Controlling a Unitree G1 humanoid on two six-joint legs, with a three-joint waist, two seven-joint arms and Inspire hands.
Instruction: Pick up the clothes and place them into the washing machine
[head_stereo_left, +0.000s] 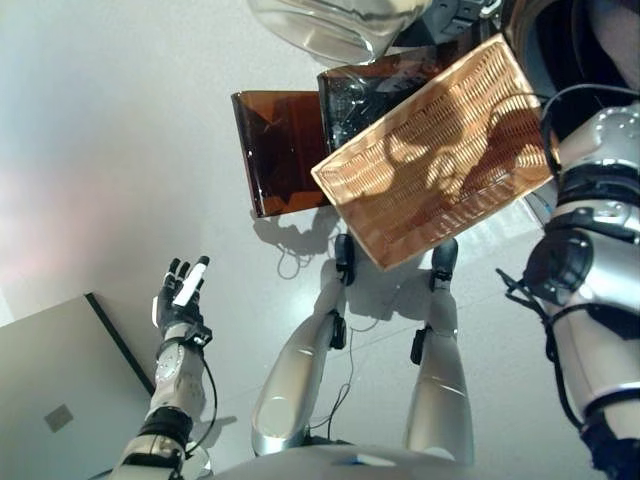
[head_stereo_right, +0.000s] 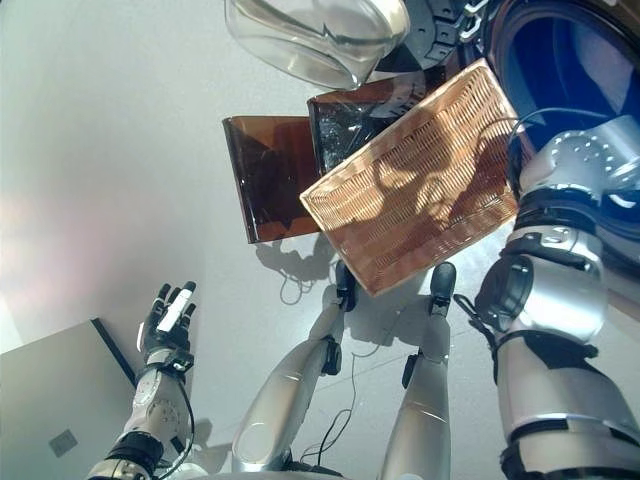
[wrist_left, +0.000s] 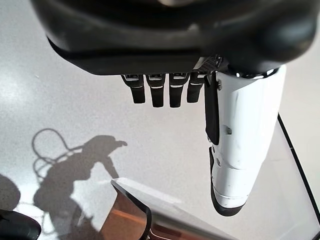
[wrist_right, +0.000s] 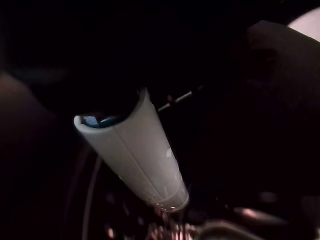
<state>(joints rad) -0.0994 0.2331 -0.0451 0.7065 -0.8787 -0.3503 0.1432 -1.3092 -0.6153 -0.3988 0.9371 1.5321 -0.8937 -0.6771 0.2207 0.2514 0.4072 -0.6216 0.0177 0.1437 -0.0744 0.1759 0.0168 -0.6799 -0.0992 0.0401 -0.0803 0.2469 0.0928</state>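
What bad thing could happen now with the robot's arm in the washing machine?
The right arm reaches into the dark washing machine drum, its hand hidden, so cloth could snag or fall out unseen. The woven tan wicker basket sits close beside that arm and might get knocked. The left hand hangs open, idle.

**A laundry corner on a bare floor**

We take this for a laundry spot: a washing machine (head_stereo_right: 560, 60) with its round glass door (head_stereo_right: 310, 40) swung open, a woven basket (head_stereo_right: 415, 195) before it, brown plastic bins (head_stereo_right: 265, 180) beside that, all on a plain pale grey floor (head_stereo_right: 100, 150).
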